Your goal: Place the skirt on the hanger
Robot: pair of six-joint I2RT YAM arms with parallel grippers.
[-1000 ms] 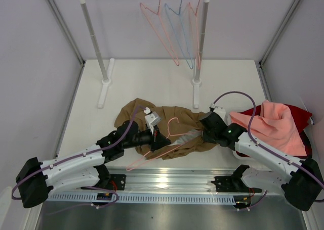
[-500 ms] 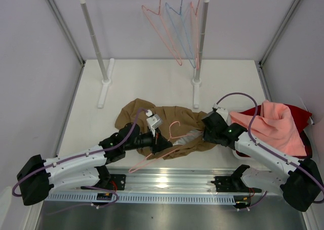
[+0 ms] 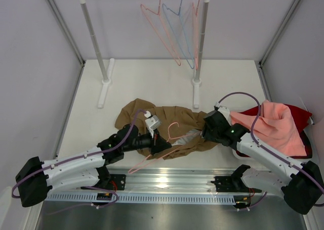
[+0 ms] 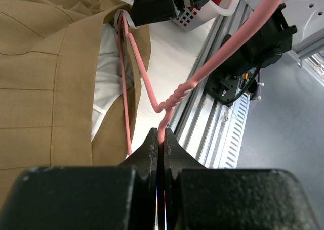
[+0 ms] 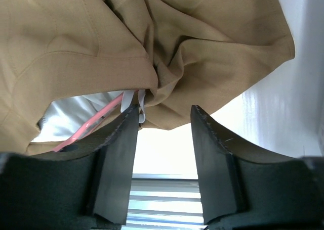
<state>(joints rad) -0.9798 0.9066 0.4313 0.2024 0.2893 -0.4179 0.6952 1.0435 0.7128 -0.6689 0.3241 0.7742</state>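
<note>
The tan-brown skirt lies crumpled on the table between the arms, its pale lining showing at the near edge. A salmon-pink hanger lies slanted across the skirt's near side. My left gripper is shut on its wire just below the twisted neck, and one hanger arm runs under the skirt's hem. My right gripper is open at the skirt's right edge. Its jaws hold nothing, and the skirt's hem and a bit of pink hanger lie just past the tips.
A clothes rack stands at the back with pink and blue wire hangers on its bar. To the right, a salmon-pink cloth lies heaped on a dark red cloth. A metal rail runs along the near edge.
My right gripper's jaws have spread apart and let go of the skirt's edge. The left gripper has shifted slightly with the hanger still in it.
</note>
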